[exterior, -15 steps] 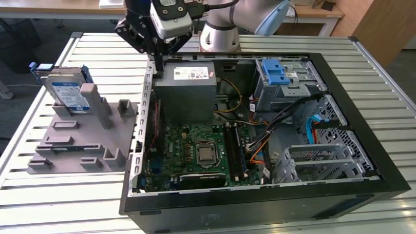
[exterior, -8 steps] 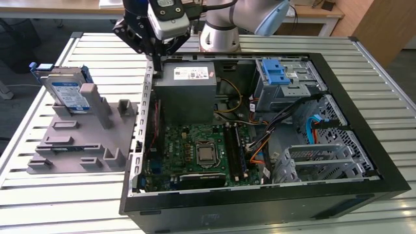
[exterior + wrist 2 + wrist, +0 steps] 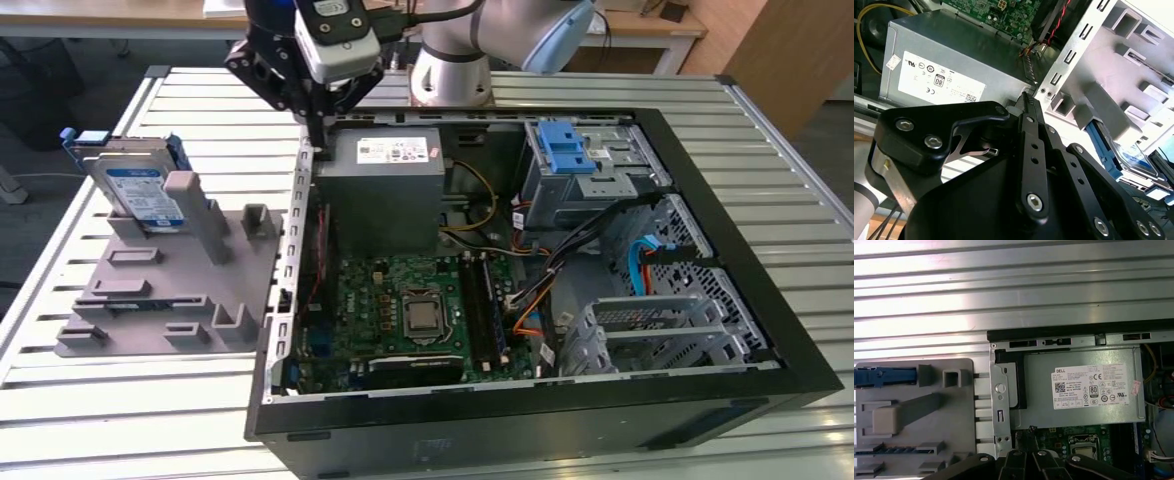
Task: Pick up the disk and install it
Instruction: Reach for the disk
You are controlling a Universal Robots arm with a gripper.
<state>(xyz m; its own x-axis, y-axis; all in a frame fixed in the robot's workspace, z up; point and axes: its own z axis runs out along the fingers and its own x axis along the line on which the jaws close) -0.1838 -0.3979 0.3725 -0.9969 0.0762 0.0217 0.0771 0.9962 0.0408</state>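
Over the case wall beside the power supply (image 3: 384,185): pincer (image 3: 316,122) closed, tips together, nothing in it | disk (image 3: 140,190) upright on edge in grey holder (image 3: 147,290) on bench (image 3: 134,420); exterior view's left of open computer case (image 3: 534,405); well apart from pincer

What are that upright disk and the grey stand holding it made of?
The disk looks like bare silvery metal with a glossy blue-and-white label, probably paper. Its blue side rails look like plastic. The stand seems to be matte grey plastic, perhaps printed: it has an even colour, blocky shapes and no shine.
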